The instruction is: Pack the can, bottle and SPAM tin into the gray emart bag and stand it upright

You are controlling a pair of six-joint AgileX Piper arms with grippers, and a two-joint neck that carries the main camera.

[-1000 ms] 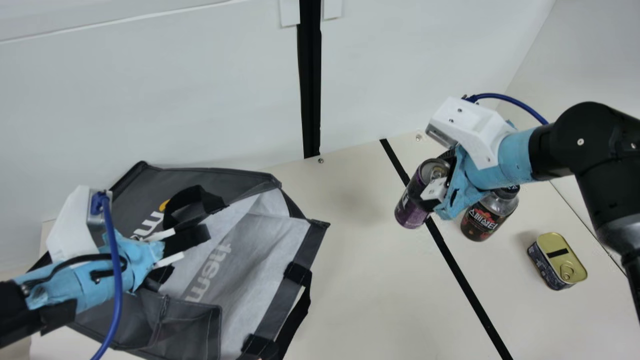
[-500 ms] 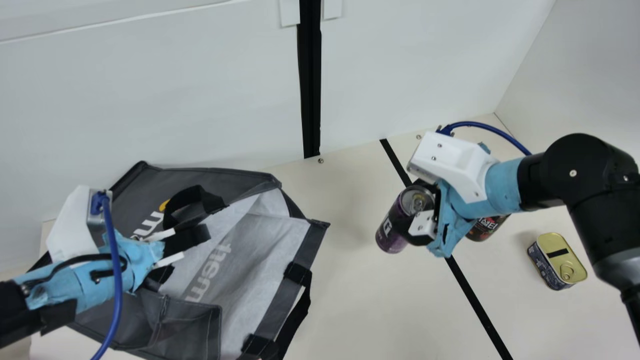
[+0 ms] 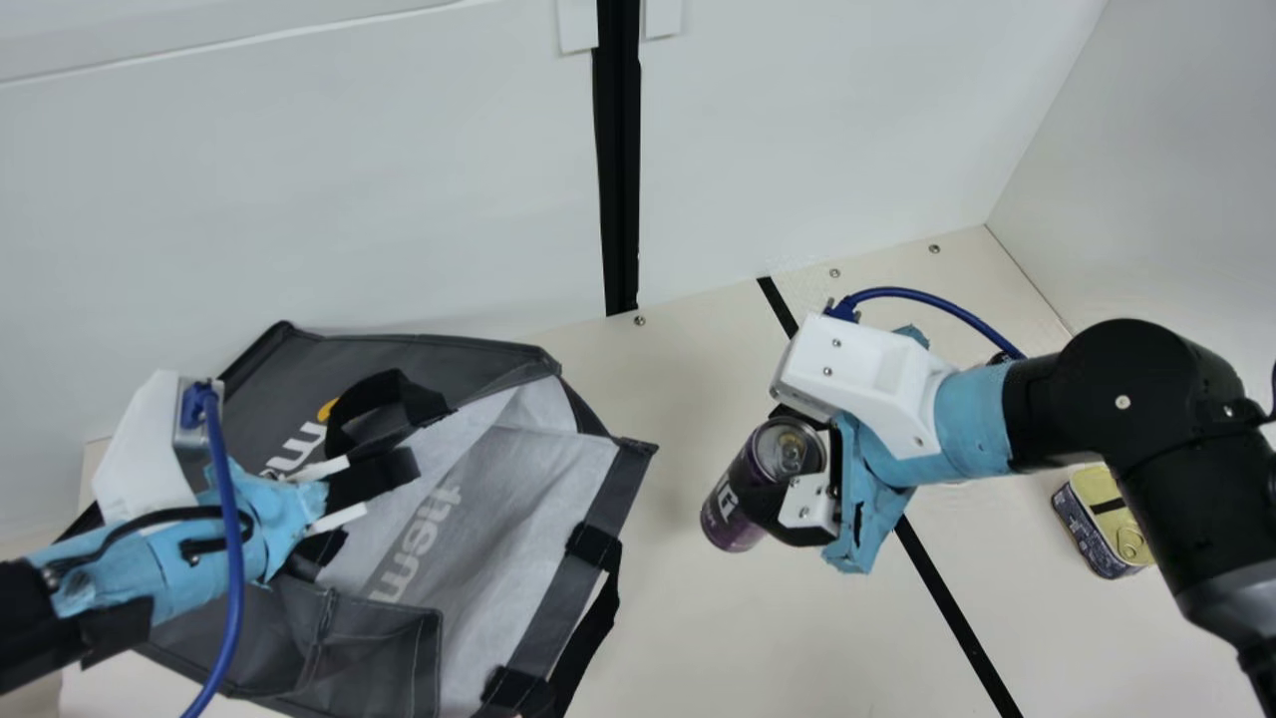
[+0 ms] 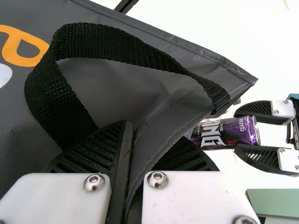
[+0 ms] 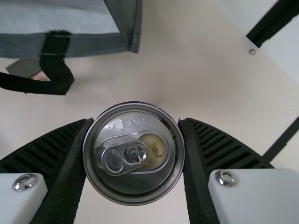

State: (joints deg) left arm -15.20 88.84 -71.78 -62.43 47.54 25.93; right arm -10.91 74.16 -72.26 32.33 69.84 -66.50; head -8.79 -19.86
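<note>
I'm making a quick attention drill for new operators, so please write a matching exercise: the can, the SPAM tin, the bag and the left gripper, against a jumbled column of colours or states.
Column one
1. can
2. SPAM tin
3. bag
4. left gripper

Column two
A. gray, with black straps
B. purple, held by the right gripper
C. pinching a fold of gray fabric
D. gold-coloured lid with a pull ring

Right pairs: 1-B, 2-D, 3-A, 4-C
</note>
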